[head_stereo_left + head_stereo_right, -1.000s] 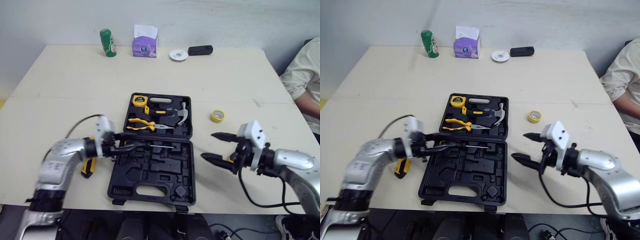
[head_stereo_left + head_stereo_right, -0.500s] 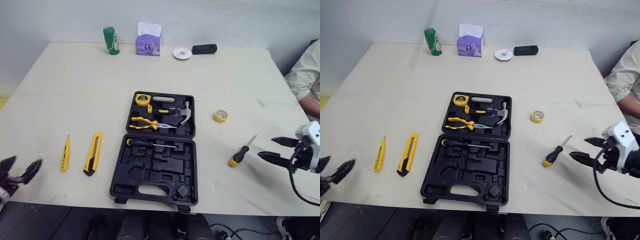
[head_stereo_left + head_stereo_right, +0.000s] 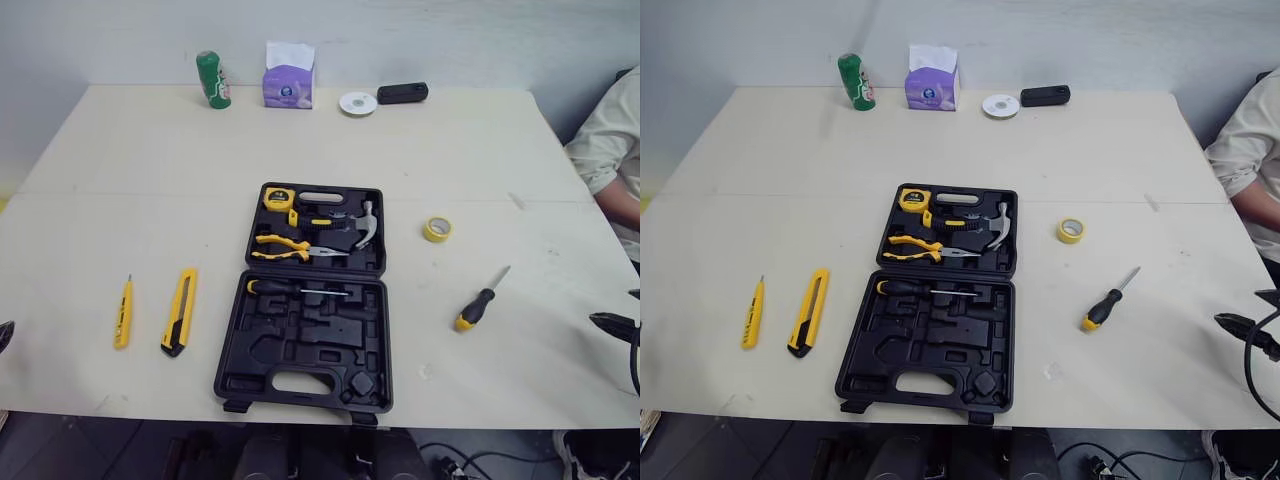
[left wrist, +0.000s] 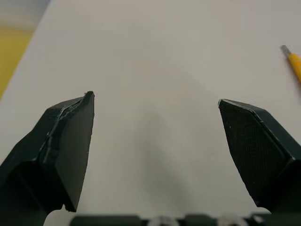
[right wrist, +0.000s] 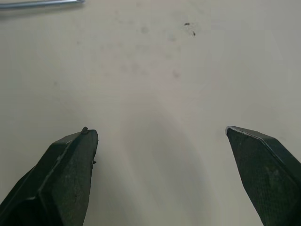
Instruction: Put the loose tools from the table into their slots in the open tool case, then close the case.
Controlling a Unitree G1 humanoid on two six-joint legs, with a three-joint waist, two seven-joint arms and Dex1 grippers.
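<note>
Open tool case (image 3: pixel 303 330) sat on the desk (image 3: pixel 120 180), screwdriver (image 3: pixel 478 304) loose on its right, utility knife (image 3: pixel 179 311) on its left, left gripper (image 4: pixel 155 99) and right gripper (image 5: pixel 157 129) with fingers released

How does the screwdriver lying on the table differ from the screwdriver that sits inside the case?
The loose screwdriver lies on the table, right of the case; the stored screwdriver sits in a slot. The loose screwdriver lies slanted; the stored screwdriver lies straight across the case. Both have metal shafts.
</note>
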